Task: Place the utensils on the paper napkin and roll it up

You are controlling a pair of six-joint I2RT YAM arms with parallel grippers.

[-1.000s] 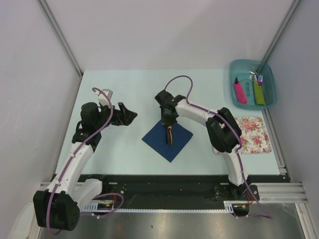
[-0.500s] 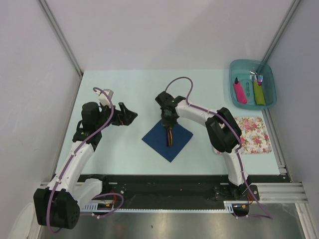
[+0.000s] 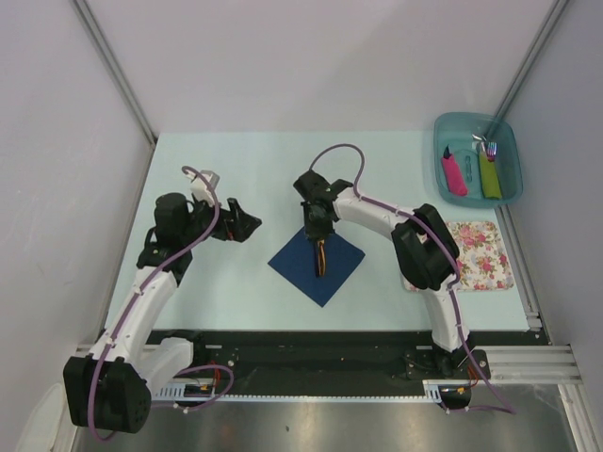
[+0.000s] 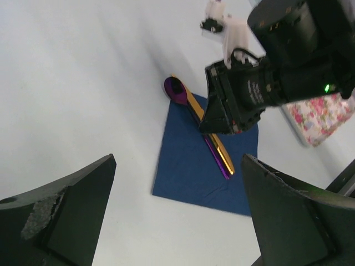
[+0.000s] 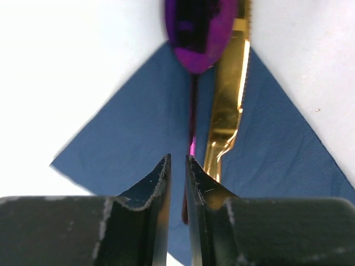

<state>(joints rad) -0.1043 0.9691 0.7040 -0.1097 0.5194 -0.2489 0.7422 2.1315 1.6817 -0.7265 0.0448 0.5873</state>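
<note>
The navy paper napkin (image 3: 317, 266) lies as a diamond at mid-table. The tan-gold knife (image 5: 228, 105) and the purple-bowled spoon (image 5: 201, 25) lie side by side on it, the spoon bowl past its far corner. They also show in the left wrist view, knife (image 4: 195, 105) and spoon (image 4: 176, 90). My right gripper (image 3: 315, 229) hangs low over their handles, jaws only a narrow slit apart, and the spoon's thin handle shows in the gap (image 5: 177, 160) without being pinched. My left gripper (image 3: 247, 224) is wide open and empty, left of the napkin (image 4: 199, 160).
A teal bin (image 3: 509, 141) at the back right holds pink-handled and green-handled cutlery. A floral mat (image 3: 476, 256) lies at the right, partly under the right arm. The table's right edge has a metal rail.
My left gripper has stayed left of the napkin. The right gripper has stayed over the utensils, which rest on the napkin.
</note>
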